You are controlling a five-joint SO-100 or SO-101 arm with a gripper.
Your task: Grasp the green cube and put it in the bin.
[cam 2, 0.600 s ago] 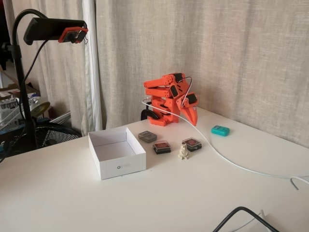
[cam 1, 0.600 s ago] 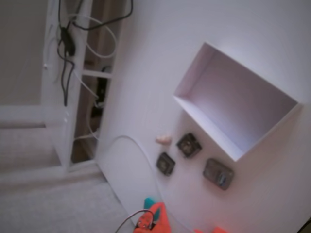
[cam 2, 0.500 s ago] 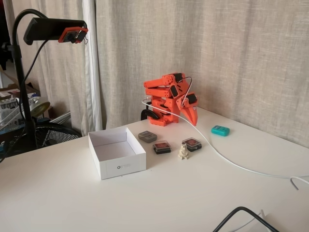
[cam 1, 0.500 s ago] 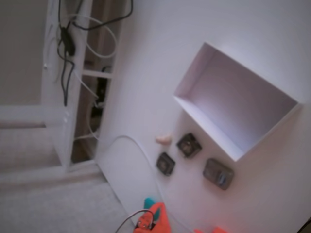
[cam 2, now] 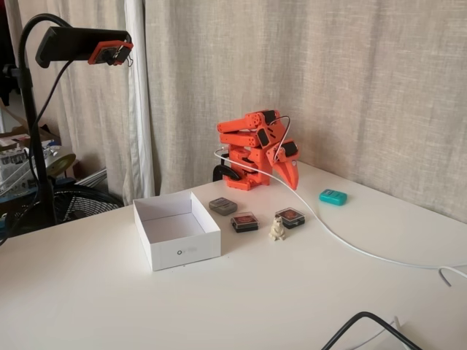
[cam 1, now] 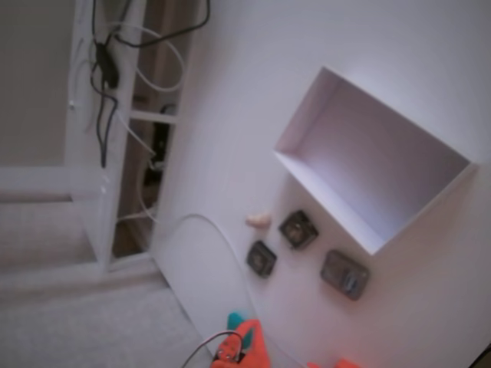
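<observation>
Right now the gripper point(cam 2: 292, 177) hangs folded near the orange arm point(cam 2: 252, 146) base, tips pointing down at the table point(cam 2: 292, 292), holding nothing; the fingers look pressed together, though it's too small to be sure. Only the side fixed view shows the gripper whole; the tilted top view catches just an orange bit of the arm point(cam 1: 247, 346) at the bottom edge. Cube point(cam 2: 333, 197) sits on the table to the gripper's right in the side view, apart from it; in the top view only a teal sliver point(cam 1: 235, 317) peeks beside the arm. White cable point(cam 2: 343, 240) runs between. Three dark blocks point(cam 2: 244, 221) and a small figurine point(cam 2: 276, 230) lie between arm and bin point(cam 2: 182, 251). Bin point(cam 1: 307, 130) is empty in both fixed views. The side view alone shows the camera stand point(cam 2: 33, 131).
</observation>
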